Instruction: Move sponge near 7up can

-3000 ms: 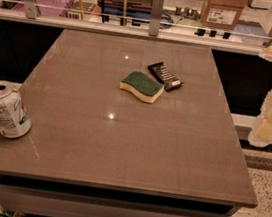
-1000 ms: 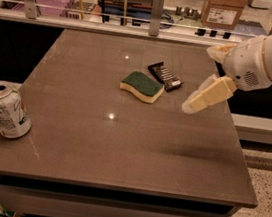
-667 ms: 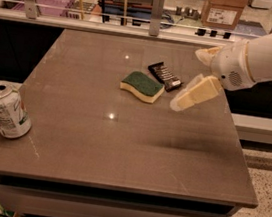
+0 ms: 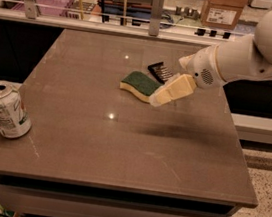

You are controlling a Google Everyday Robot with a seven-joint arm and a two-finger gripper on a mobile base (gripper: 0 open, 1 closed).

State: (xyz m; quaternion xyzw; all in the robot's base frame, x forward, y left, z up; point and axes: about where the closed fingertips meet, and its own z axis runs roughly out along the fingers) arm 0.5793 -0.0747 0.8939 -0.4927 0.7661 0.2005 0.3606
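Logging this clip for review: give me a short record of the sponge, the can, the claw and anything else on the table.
sponge: green side up, middle of the table, toward the back
can: standing at the front left corner, far from sponge
claw: at the sponge's right end; contact unclear
other: black packet just behind the sponge
task: sponge not yet near can

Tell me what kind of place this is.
Probably a robot test area in an office or lab, not a home. A brown table holds a sponge and a 7up can, the gripper hangs close beside the sponge, and a cardboard box and purple crate sit beyond the railing.
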